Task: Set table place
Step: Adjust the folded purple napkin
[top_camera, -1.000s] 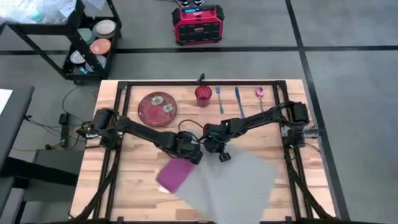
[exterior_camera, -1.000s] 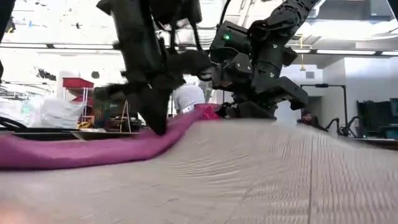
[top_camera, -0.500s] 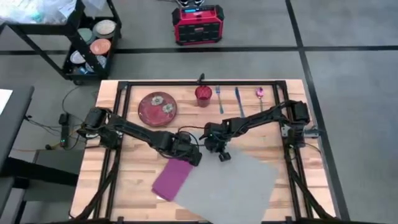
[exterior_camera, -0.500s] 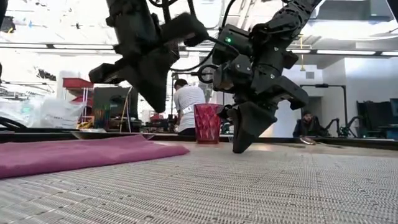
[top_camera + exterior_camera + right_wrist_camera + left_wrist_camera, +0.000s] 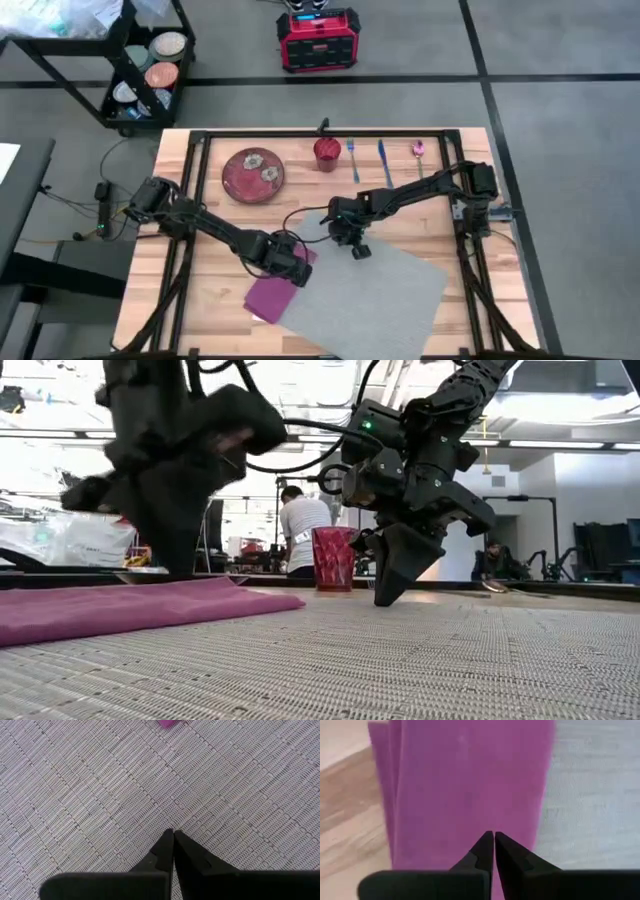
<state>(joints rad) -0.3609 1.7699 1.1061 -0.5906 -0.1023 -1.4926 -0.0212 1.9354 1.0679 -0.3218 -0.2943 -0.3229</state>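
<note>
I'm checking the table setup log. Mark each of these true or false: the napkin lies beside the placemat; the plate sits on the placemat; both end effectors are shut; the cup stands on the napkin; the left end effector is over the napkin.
1. The napkin lies beside the placemat. True; it lies along the mat's left edge.
2. The plate sits on the placemat. False; it rests on bare table near the far edge.
3. Both end effectors are shut. True; the left end effector and right end effector each show fingers pressed together.
4. The cup stands on the napkin. False; it stands on the table beside the plate.
5. The left end effector is over the napkin. True.
</note>
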